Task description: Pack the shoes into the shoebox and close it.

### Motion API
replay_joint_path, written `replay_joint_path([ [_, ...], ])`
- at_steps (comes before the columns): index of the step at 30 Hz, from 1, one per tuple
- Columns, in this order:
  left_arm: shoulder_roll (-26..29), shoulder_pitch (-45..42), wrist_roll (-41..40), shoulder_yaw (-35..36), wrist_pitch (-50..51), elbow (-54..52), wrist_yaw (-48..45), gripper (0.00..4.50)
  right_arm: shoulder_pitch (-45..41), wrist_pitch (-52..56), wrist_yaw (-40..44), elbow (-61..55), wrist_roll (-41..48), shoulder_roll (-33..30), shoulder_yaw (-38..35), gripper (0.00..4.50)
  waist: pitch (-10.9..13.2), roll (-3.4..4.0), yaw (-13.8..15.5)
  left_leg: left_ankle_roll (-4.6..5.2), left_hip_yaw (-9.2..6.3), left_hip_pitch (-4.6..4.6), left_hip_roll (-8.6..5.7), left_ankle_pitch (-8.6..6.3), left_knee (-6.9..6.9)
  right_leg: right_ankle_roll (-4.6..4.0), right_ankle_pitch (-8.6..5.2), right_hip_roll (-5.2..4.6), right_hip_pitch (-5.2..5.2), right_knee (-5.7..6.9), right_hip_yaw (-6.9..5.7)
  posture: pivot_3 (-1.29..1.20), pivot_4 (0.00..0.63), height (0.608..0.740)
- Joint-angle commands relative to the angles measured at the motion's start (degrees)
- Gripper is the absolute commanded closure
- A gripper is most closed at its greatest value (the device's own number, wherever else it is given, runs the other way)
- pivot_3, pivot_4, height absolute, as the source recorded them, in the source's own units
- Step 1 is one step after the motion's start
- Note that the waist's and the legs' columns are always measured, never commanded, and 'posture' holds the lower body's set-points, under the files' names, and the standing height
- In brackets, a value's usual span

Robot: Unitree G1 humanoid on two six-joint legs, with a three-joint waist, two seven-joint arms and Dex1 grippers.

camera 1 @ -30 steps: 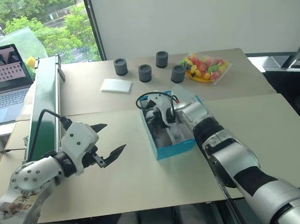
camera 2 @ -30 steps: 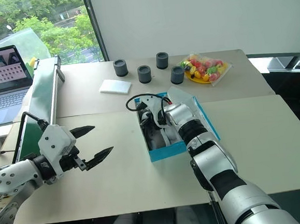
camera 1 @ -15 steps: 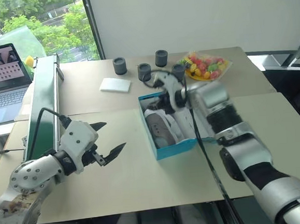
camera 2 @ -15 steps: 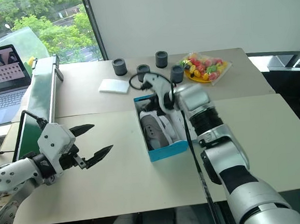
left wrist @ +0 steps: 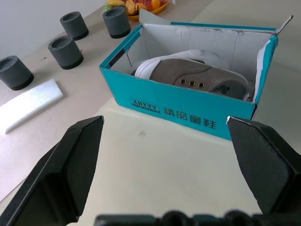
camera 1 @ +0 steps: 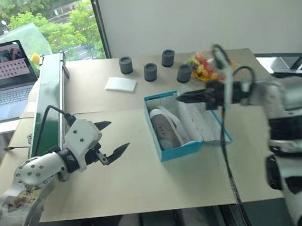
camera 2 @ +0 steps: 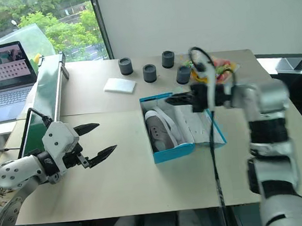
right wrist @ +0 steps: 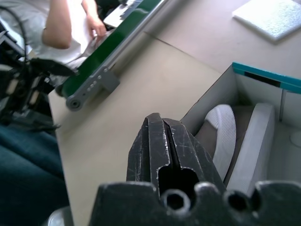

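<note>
Evidently empty, the right end effector [camera 1: 183,96] was pinched shut above the shoebox [camera 1: 181,151] at mid-frame, probably clear of it so the lid could be handled. Inside lay the shoes [camera 1: 165,127], side by side against the box's left wall. At lower left the left end effector [camera 1: 113,138] hung wide open over the worktop [camera 1: 146,181], holding nothing. Four dark cups [camera 1: 150,71], a white pad [camera 1: 121,84] and a fruit plate [camera 1: 204,67] sat beyond, not obstructing.

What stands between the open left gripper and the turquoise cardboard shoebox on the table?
Nothing visible: only bare tabletop lies between the left gripper and the turquoise cardboard shoebox, which still stands open with a grey-brown shoe inside.
</note>
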Motion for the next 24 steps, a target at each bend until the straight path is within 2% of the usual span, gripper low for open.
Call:
replay_joint_path([
  [1, 0.42, -0.69, 0.56, -0.13, -2.07, 0.47, -1.15, 0.00, 10.06, -2.26, 15.23, -12.92, 9.04, -11.74, -3.42, 4.46, 0.03, 0.05, 0.09, 0.00, 0.00, 0.02, 0.01, 0.00, 0.00, 0.00, -0.01, 0.01, 0.02, 0.01, -0.01, 0.00, 0.150, 0.728],
  [3, 0.28, -1.59, 0.71, -0.91, -2.53, 1.40, -1.62, 0.00, 16.07, -6.02, 17.13, -16.76, 7.37, -16.74, -0.42, 4.46, 0.03, 0.05, -0.05, 0.00, 0.03, 0.10, 0.02, 0.00, 0.02, 0.02, -0.02, 0.03, 0.12, 0.03, -0.01, 0.00, 0.150, 0.728],
  [5, 0.20, -2.21, 0.85, -1.68, -2.91, 1.91, -1.93, 0.00, 21.29, -10.57, 15.48, -19.26, 2.57, -19.83, 4.08, 4.46, 0.02, 0.02, -0.63, 0.00, 0.17, 0.30, 0.11, 0.00, 0.06, 0.04, -0.03, 0.09, 0.23, 0.04, 0.10, 0.00, 0.150, 0.728],
  [6, 0.17, -2.41, 0.87, -1.92, -3.02, 2.06, -2.04, 0.00, 23.19, -12.19, 14.21, -19.80, 0.57, -20.67, 5.90, 4.46, 0.02, 0.01, -0.91, 0.00, 0.30, 0.38, 0.18, 0.00, 0.05, 0.36, -0.23, 0.12, 0.30, 0.02, 0.18, 0.00, 0.150, 0.728],
  [9, 0.05, -3.15, 0.90, -2.67, -3.05, 2.36, -2.32, 0.00, 28.68, -15.62, 7.23, -19.45, -7.13, -21.03, 12.11, 4.46, 0.02, -0.01, -1.07, -0.03, 0.54, 0.57, 0.28, 0.03, 0.07, 0.38, -0.24, 0.15, 0.37, 0.05, 0.27, 0.00, 0.150, 0.728],
  [10, 0.12, -3.31, 0.84, -2.78, -3.02, 2.42, -2.50, 0.00, 29.25, -13.84, 1.88, -16.80, -8.31, -17.64, 11.92, 4.46, 0.03, -0.01, -1.07, -0.03, 0.59, 0.57, 0.29, 0.03, 0.10, 0.39, -0.24, 0.16, 0.34, 0.07, 0.30, 0.00, 0.150, 0.728],
  [12, 0.28, -3.41, 0.74, -2.80, -2.98, 2.47, -2.85, 0.00, 29.31, -9.93, -7.12, -12.30, -9.77, -11.71, 10.47, 4.46, 0.02, -0.16, -1.35, -0.04, 0.69, 0.55, 0.34, 0.04, 0.14, 0.38, -0.22, 0.21, 0.28, 0.13, 0.40, 0.00, 0.150, 0.728],
  [15, 0.37, -3.66, 0.44, -2.55, -2.65, 2.24, -3.02, 0.00, 30.73, -6.28, -15.75, -9.22, -11.36, -6.84, 7.28, 4.46, 0.03, -0.13, -1.22, -0.04, 0.70, 0.45, 0.30, 0.04, 0.16, 0.15, -0.08, 0.21, 0.17, 0.21, 0.51, 0.00, 0.150, 0.728],
  [20, 0.54, -4.15, 0.03, -2.18, -2.25, 2.16, -3.22, 0.00, 34.05, -1.59, -22.99, -6.97, -9.52, -2.11, -0.23, 4.46, 0.03, -0.13, -0.06, -0.01, 0.59, 0.31, 0.15, 0.01, 0.15, 0.09, -0.04, 0.12, 0.11, 0.19, 0.50, 0.00, 0.150, 0.728],
  [24, 0.77, -4.51, -0.12, -2.50, -2.30, 2.54, -3.81, 0.00, 31.93, 14.72, -30.75, -2.65, -4.43, 11.33, -17.57, 4.46, -0.03, -0.24, -0.04, 0.00, 0.53, 0.32, 0.15, 0.00, 0.16, 0.09, -0.03, 0.13, 0.20, 0.14, 0.44, 0.00, 0.150, 0.728],
])
